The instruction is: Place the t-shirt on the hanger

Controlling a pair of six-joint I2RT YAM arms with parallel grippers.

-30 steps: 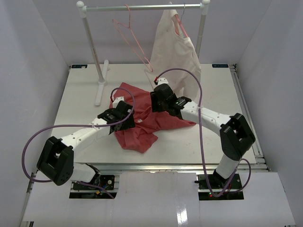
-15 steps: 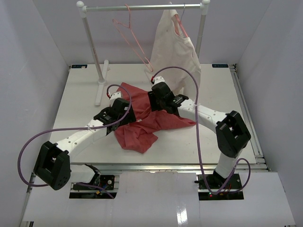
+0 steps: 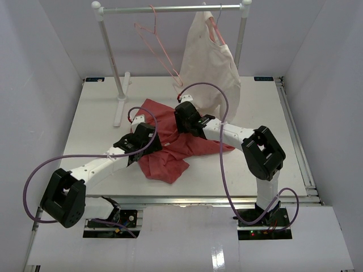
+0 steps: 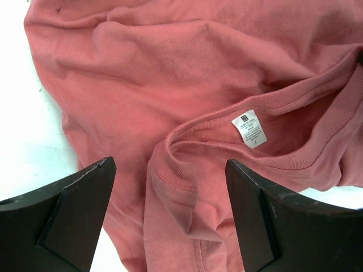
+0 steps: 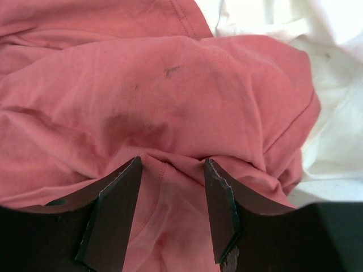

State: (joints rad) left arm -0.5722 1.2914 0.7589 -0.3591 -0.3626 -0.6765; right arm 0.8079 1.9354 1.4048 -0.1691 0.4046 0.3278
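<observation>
From above: right arm (image 3: pixel 235 135) folded further toward centre frame than a second ago, elbow shifted left, wrist head now over the middle of the t-shirt (image 3: pixel 170 161). Left arm (image 3: pixel 96 164) drawn slightly in, wrist nearer the shirt's left side. T-shirt crumpled on the table (image 3: pixel 85 124) at centre frame, in much the same place. Hanger (image 3: pixel 160 51) hooked on the rack rail (image 3: pixel 170 8) at upper centre as before, bare, beside the cream garment (image 3: pixel 210 62) hanging at upper right. Fingertips of both arms hidden under the wrist housings.

Left wrist: left gripper (image 4: pixel 170 164) spread wide, holding nothing, poised over the collar. White neck label (image 4: pixel 249 128) inside the collar; print too small to read, perhaps a size letter on the bottom line. Finger bases cut off at the lower edge.

Right wrist: right gripper (image 5: pixel 173 164) about half open, straddling a raised fold of salmon cloth, nothing clamped. Small dark mark (image 5: pixel 170 71) on the cloth, upper centre. Cream garment in the upper right corner, just beside the shirt.
</observation>
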